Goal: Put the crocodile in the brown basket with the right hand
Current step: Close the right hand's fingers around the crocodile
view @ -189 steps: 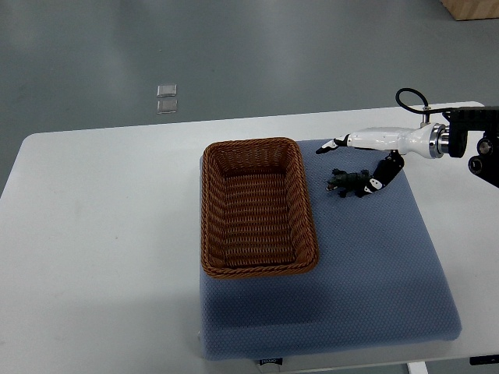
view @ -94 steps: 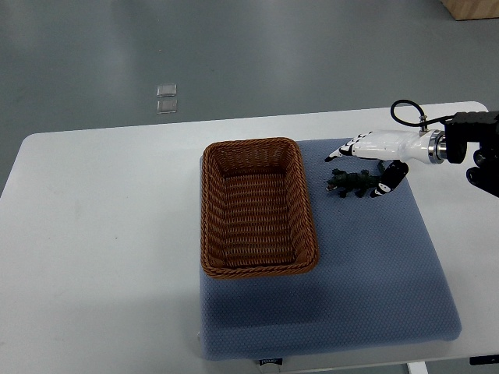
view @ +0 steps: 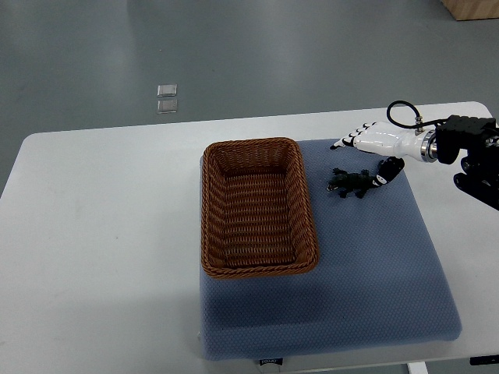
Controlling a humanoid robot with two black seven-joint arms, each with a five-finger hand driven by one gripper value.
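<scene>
A small dark green toy crocodile (view: 350, 182) lies on the blue mat (view: 366, 257), just right of the brown wicker basket (view: 213, 226). The basket holds nothing. My right hand (view: 360, 162) comes in from the right edge and hovers just behind the crocodile. Its white fingers (view: 355, 140) stretch leftward and its dark thumb (view: 387, 171) points down beside the toy's tail. The hand is open and holds nothing. The left arm does not show.
The mat covers the right half of a white table (view: 101, 218). Two small clear squares (view: 166, 98) lie on the grey floor beyond the table. A black cable loops above my right wrist (view: 401, 109).
My right hand has come down and turned, its fingers now more fanned out behind the crocodile. The crocodile has hardly moved.
</scene>
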